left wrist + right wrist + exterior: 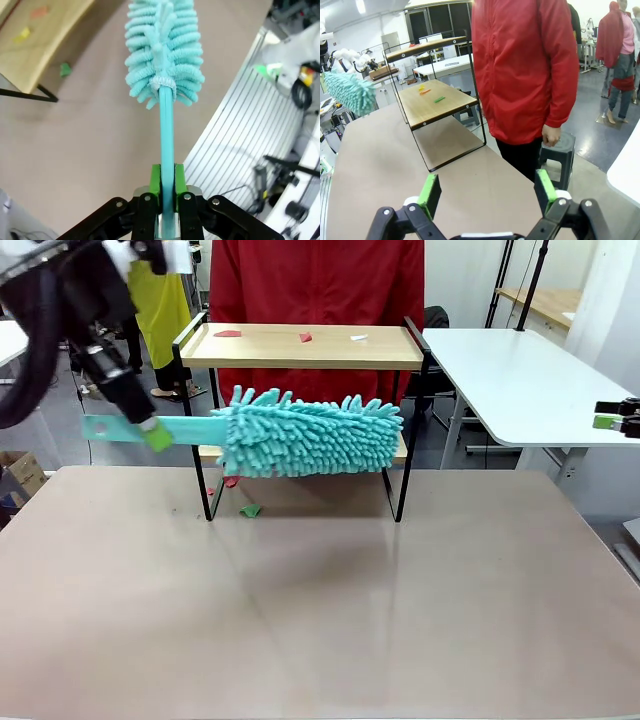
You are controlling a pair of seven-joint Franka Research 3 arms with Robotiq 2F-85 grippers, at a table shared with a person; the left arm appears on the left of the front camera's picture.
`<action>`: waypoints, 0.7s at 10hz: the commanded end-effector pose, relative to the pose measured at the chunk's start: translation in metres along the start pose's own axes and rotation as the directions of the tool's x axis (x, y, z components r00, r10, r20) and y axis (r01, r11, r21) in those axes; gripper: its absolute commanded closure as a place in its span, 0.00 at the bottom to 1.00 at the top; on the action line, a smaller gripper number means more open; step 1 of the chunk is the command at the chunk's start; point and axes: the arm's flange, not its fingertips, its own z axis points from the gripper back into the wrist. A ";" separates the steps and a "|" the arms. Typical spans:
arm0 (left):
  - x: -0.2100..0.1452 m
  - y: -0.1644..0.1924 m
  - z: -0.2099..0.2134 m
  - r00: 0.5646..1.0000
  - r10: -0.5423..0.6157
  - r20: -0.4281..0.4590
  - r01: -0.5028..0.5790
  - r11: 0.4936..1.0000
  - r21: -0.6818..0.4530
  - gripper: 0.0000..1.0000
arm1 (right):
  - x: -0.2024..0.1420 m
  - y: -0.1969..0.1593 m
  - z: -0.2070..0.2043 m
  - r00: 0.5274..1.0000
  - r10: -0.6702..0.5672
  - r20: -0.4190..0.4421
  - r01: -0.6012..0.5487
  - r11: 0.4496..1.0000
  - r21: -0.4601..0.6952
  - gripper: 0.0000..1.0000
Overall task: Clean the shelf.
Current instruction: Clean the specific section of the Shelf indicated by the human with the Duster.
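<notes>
gripping flat plastic handle of fluffy teal chenille duster (305,435) with left tool (155,435), clamped tight around mid-handle, out at 9 o'clock of front view. holding duster head level across front of two-tier light-wood shelf in thin black metal frame (280,346), about height of lower board; can't tell if touching it. shelf at 12 o'clock of tan desk (320,620), just in front of person in red jacket (320,280). small red and white scraps (305,337) up on top board, green scrap (250,510) down on desk by left leg. keeping right tool (487,192) spread wide, gripping nothing, off at 3 o'clock.

handling, as a guess: probably light shelf, stiff boards, thin frame, likely to slide or tip if shoved, so best swept gently. if steadying needed, better taken at raised side rail or upright post than at board edge. duster soft and floppy at head, rigid only at handle, so current grip spot looks right.
</notes>
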 end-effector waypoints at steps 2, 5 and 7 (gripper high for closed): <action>0.043 -0.014 -0.016 0.981 0.188 0.048 -0.186 0.981 -0.046 0.87 | 0.003 0.002 -0.002 1.000 0.004 0.003 -0.004 1.000 0.001 0.00; 0.090 -0.028 -0.048 0.923 0.370 0.105 -0.370 0.929 -0.023 0.87 | 0.003 0.002 -0.002 1.000 0.004 0.003 -0.004 1.000 0.001 0.00; 0.117 -0.041 -0.068 0.871 0.464 0.162 -0.471 0.882 0.005 0.87 | 0.003 0.002 -0.002 1.000 0.004 0.003 -0.004 1.000 0.001 0.00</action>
